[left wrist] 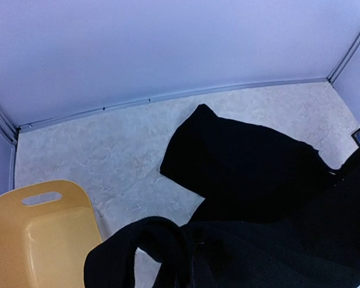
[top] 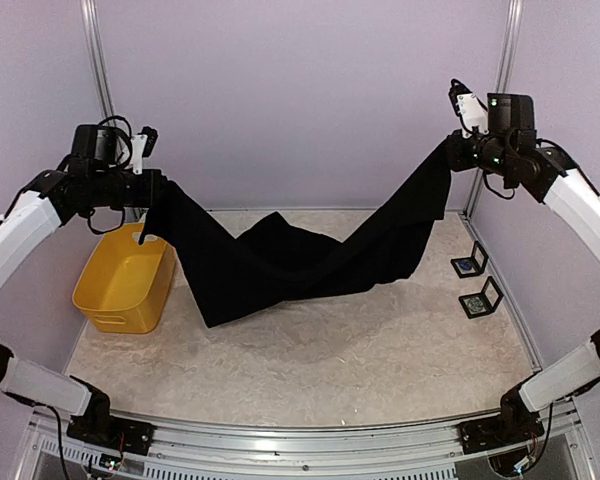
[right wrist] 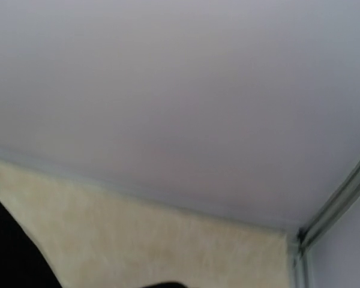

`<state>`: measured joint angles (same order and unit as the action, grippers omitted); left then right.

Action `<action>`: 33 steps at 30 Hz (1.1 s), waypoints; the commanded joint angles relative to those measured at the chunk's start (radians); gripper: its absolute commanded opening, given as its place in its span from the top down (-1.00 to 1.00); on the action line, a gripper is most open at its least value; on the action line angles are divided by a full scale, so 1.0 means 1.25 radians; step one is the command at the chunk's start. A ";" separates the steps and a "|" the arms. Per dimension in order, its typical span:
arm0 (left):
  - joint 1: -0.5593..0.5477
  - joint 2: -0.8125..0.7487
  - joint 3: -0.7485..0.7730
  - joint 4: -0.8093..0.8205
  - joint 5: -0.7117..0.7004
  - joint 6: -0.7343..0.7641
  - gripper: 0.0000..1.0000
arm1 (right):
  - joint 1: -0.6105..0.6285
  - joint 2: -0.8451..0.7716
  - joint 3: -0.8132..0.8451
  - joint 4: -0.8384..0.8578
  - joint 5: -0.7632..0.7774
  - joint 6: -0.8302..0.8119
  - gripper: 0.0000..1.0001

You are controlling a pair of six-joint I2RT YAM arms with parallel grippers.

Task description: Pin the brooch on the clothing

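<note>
right, left gripper (top: 150,205) clenched on one end of the clothing (top: 280,265), right gripper (top: 450,152) clenched on the other. the black shirt hangs high between them, middle sagging onto the table (top: 330,370), yellow basket (top: 120,285) beside it. looks like the spreading step. next: lower it flat, then fetch a brooch, likely one of the small square pieces (top: 480,298) far right.
</note>
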<state>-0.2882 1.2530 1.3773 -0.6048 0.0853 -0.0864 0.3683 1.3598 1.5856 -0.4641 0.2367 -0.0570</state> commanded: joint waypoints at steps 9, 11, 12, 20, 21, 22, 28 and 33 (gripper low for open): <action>-0.074 0.508 0.266 0.014 -0.199 0.035 -0.63 | -0.044 0.308 -0.006 0.032 -0.012 0.122 1.00; -0.150 0.470 0.209 0.042 -0.226 0.086 -0.74 | -0.044 0.324 -0.002 0.020 -0.025 0.125 1.00; -0.187 0.446 0.160 0.054 -0.221 0.103 -0.77 | -0.045 0.324 -0.007 0.021 -0.035 0.128 1.00; -0.287 0.265 -0.211 0.041 -0.074 -0.058 -0.61 | -0.038 0.270 -0.089 0.046 -0.052 0.142 1.00; -0.286 0.253 -0.239 0.052 -0.073 -0.063 -0.64 | -0.036 0.265 -0.099 0.048 -0.055 0.145 1.00; -0.284 0.248 -0.260 0.056 -0.078 -0.066 -0.66 | -0.034 0.262 -0.105 0.047 -0.057 0.146 1.00; -0.278 0.302 -0.307 0.069 -0.024 -0.047 -0.73 | -0.015 0.243 -0.142 0.046 -0.050 0.145 1.00; -0.256 0.373 -0.308 0.084 -0.006 -0.028 -0.68 | -0.014 0.219 -0.175 0.055 -0.051 0.149 1.00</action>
<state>-0.6334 1.6600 0.9894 -0.5282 0.0422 -0.1333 0.3439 1.6886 1.3941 -0.4179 0.1753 0.1173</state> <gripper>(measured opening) 0.858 0.006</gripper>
